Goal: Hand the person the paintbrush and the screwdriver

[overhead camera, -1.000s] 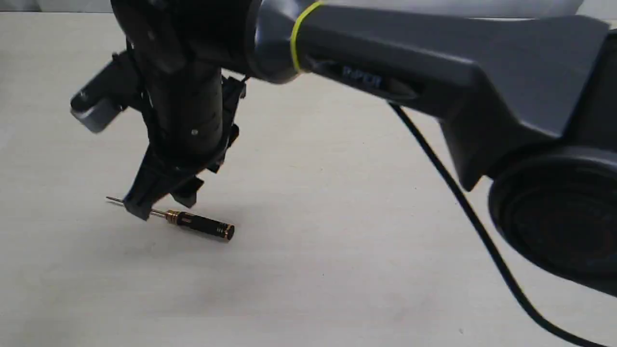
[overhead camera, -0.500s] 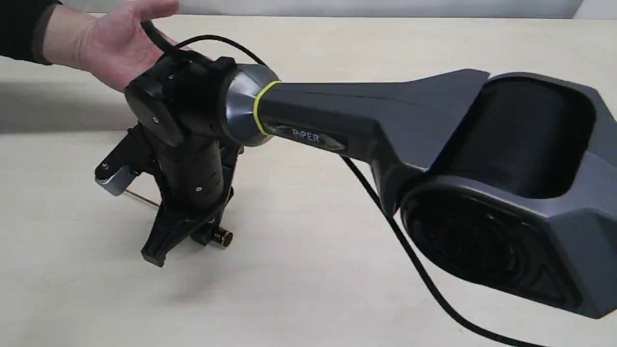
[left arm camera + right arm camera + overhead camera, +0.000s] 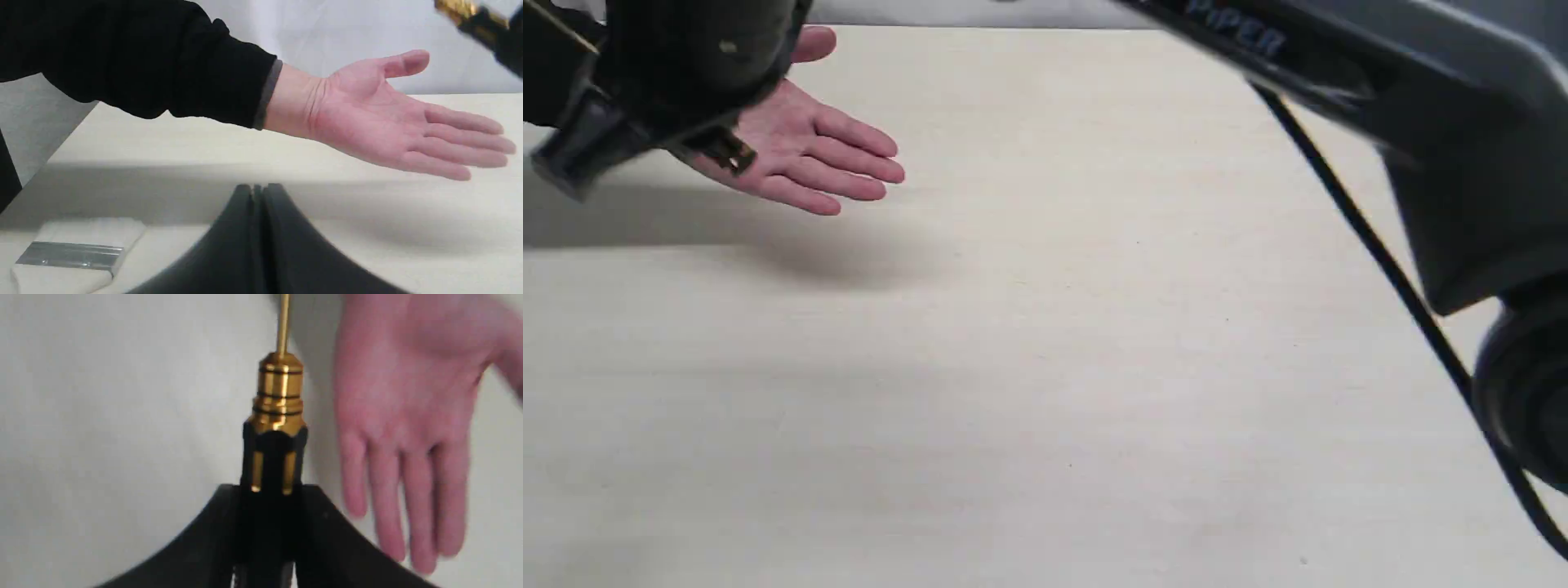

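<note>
Right wrist view: the right gripper (image 3: 267, 490) is clamped on the slim screwdriver with black handle, gold-orange collar and thin metal shaft (image 3: 278, 416). The collar and shaft stick out beyond the fingertips. The person's bare, light-skinned open hand (image 3: 408, 396) lies just beside the shaft, palm towards the camera and apart from the tool. The picture is soft with blur.

Left wrist view: the left gripper (image 3: 257, 188) has its two black fingers pressed together with nothing between them. It sits well above the pale beige table top (image 3: 367, 253). Beyond it the person's hand is held palm up above the table, a black sleeve with a grey cuff (image 3: 267, 96) at the wrist. The wide flat paintbrush with pale bristles and silver metal ferrule (image 3: 69, 255) lies flat on the table, on the forearm's side of the gripper and apart from it. Its handle is not clearly visible.

Exterior view: the right arm reaches across the middle to the far left of the table, where its gripper holds the screwdriver over the heel of the open hand. Only the gold end ring and part of the shaft show — the blur hides whether the tool touches the palm.
</note>
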`<act>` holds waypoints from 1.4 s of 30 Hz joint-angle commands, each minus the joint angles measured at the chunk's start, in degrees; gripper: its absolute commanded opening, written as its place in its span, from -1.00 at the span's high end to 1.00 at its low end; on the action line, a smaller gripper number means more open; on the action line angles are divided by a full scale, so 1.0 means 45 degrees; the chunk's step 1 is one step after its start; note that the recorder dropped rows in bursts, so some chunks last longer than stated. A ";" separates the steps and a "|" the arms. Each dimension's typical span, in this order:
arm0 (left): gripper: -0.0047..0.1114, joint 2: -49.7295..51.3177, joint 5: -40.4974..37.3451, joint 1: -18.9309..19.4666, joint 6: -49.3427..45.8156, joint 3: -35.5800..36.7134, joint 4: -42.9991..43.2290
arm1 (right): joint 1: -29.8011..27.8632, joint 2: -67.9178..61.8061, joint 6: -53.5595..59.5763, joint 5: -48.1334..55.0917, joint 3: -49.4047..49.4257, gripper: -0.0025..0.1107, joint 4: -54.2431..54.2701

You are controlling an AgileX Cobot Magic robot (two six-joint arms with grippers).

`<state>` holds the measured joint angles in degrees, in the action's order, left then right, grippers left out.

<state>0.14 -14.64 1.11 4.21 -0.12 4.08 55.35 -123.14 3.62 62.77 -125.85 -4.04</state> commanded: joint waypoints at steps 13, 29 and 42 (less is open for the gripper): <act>0.92 -0.0032 0.0078 -0.0105 0.0026 0.0026 -0.0050 | -0.0007 -0.2561 -0.1645 -0.2057 -0.0002 0.71 -0.2585; 0.92 -0.0032 0.0078 -0.0105 0.0026 0.0026 -0.0050 | -0.0034 0.1686 -0.3301 0.1597 0.0132 0.88 -0.5190; 0.92 -0.0032 0.0078 -0.0105 0.0026 0.0026 0.0000 | 0.0763 0.8259 -0.4972 -0.0975 0.8511 0.88 -0.5736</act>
<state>0.14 -14.64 1.11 4.21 -0.12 4.08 58.15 -89.75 -17.19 61.18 -92.02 -28.64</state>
